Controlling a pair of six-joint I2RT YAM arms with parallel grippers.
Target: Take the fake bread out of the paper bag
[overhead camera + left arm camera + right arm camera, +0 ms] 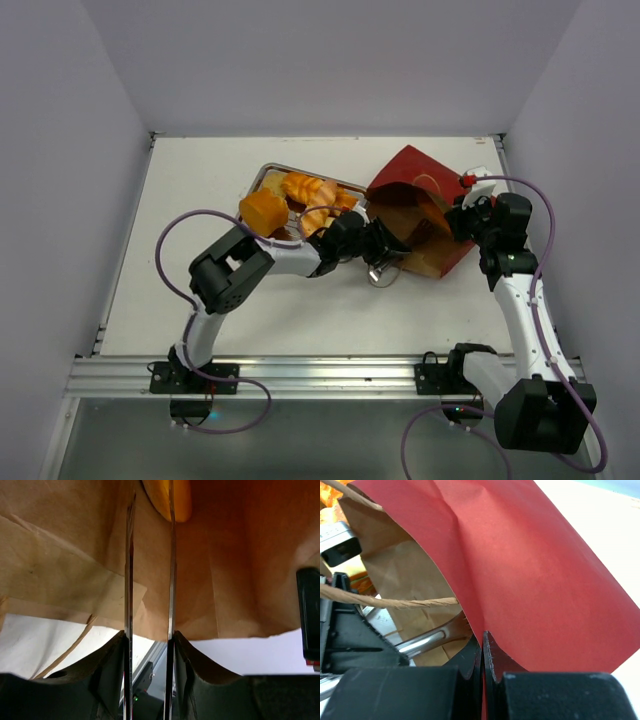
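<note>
Paper bag (412,168), red outside, brown within, pinched in right gripper (483,639); left gripper (150,502) part-spread beside orange bread (182,498)

Metal tray (275,168) on a white counter (190,190), boxed in by pale grey walls (330,60).
The tray lies toward the far middle of the counter, its bright rim set slightly askew to the counter's edges. An aluminium rail (320,372) runs the full width of the near edge. Walls close the counter's left, right and far sides.

Fake bread (157,495) partly off-frame
</note>
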